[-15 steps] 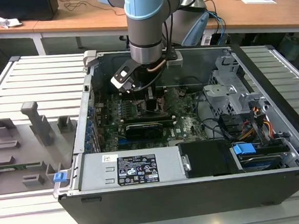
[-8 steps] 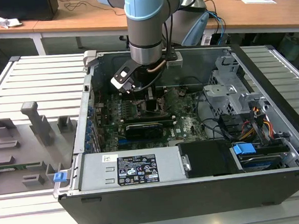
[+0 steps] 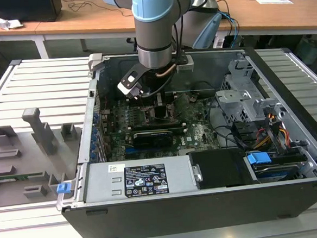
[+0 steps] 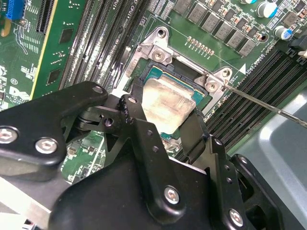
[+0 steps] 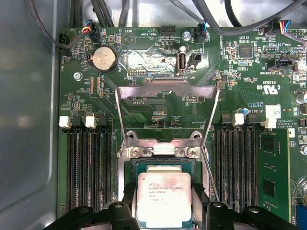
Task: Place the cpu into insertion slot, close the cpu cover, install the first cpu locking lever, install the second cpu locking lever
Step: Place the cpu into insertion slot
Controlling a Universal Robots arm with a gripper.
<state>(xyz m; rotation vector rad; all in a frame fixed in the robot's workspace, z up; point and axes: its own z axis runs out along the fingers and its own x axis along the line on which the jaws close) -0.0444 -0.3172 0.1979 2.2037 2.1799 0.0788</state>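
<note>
The cpu (image 5: 164,197), a small square chip with a pale silver top, sits at the insertion slot (image 5: 130,168) on the green motherboard (image 3: 200,129). My gripper (image 5: 164,203) is shut on it, with one black finger (image 4: 135,98) against each of two opposite edges. In the second wrist view the cpu (image 4: 165,99) lies level within the socket frame between the fingers of the gripper (image 4: 165,114). The cpu cover (image 5: 168,87), a grey metal frame with a big window, stands swung open from its hinge beyond the slot. A thin wire locking lever (image 4: 268,106) sticks out free beside the socket.
Black memory slots (image 5: 88,163) flank the socket on both sides. The arm (image 3: 153,29) reaches down into the open computer case (image 3: 208,202). A drive cage (image 3: 244,99) and cables (image 3: 274,135) fill the case at the exterior view's right. A grey fixture board (image 3: 25,155) lies outside on the left.
</note>
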